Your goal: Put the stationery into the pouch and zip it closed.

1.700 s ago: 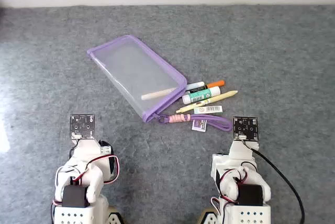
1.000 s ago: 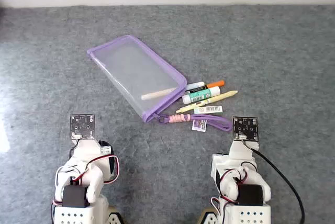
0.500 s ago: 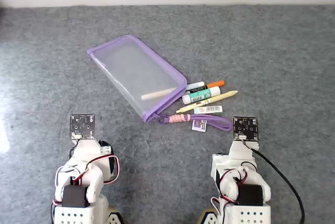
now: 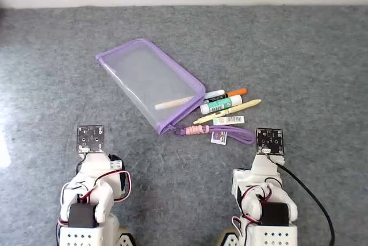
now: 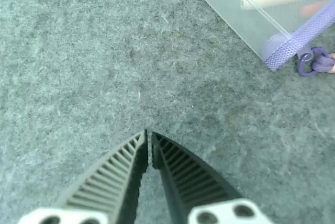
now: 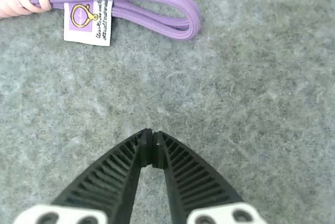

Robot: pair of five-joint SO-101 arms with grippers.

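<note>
- Stationery (image 4: 225, 108) lies loose on the grey surface (image 4: 310, 56), just beside the near end of the pouch (image 4: 150, 88): an orange-capped marker (image 4: 233, 93), a white and green tube (image 4: 221, 104), a yellow pen (image 4: 230, 112) and a barcoded label (image 4: 228, 120), packed close together
- pouch is clear with purple edging, flat on the surface and set on a diagonal, well ahead of both arms; a pale stick (image 4: 174, 103) lies within its outline near the end closest to the loose items
- pink coil (image 4: 196, 130) at the pouch's near corner joins a purple strap (image 4: 238, 135) that loops across the surface towards the right arm; a small tag (image 4: 218, 137) hangs on the strap
- left claw (image 5: 148, 140) has its tips pressed together with nothing between them, low over bare surface, near the pouch's corner but apart from it
- right claw (image 6: 152, 140) is likewise pinched together and holds nothing, over bare surface just short of the strap and tag
</note>
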